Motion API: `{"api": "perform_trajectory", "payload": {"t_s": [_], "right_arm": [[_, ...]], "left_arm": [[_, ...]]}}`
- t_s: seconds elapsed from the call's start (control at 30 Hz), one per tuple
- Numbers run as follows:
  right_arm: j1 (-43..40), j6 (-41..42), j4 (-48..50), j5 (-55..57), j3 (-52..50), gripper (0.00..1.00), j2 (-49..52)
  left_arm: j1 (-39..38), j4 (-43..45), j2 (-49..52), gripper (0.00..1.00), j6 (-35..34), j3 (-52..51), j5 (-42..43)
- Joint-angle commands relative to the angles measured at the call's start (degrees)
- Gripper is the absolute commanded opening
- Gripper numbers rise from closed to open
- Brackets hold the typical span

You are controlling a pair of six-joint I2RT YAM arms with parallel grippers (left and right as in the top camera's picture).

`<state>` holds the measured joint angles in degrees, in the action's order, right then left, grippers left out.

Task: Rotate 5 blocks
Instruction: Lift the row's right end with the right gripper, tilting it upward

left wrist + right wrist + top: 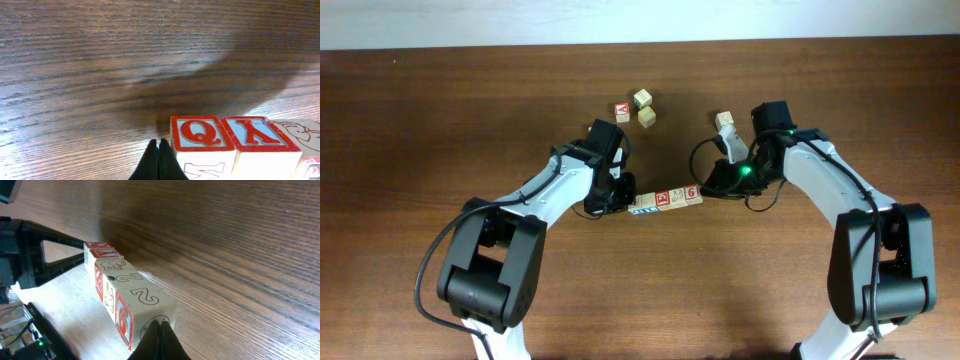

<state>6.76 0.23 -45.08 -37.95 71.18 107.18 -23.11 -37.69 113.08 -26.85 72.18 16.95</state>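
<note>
You have the row of blocks (665,199) tilted up at its right end, your left claw (159,151), tips together, just beside the Q block (202,134) and your right claw (159,330), likewise closed, at the opposite end, seemingly to pivot the row as one.

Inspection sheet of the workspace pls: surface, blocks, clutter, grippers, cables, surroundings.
Surface: dark wood table, no spills seen.
Job's things: row of blocks touching end to end between the arms; 6 block at the right arm's end.
Clutter: three loose cubes past the row, a fourth cube by the right arm.
Grippers: left gripper shut at the Q block end; right gripper shut at the opposite end.
Cables: black cables loop along both arms, off the blocks.
Surroundings: pale strip past the table's far edge; cables and clutter also seen off the table.
</note>
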Motion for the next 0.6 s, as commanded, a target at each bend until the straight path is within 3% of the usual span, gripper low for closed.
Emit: {"api": "perform_trajectory", "payload": {"t_s": [0.0,0.57], "right_arm": [[3.69,0.17,-1.16,-4.90,2.45,0.04,-1.09],[7.13,0.66,-4.11,-3.39,6.36,0.04,-1.09]], "left_arm": [[-1.29,0.98,0.50,0.00,-0.48,-0.07,5.57],[-1.29,0.92,0.50,0.00,-0.48,-0.07,5.60]]}}
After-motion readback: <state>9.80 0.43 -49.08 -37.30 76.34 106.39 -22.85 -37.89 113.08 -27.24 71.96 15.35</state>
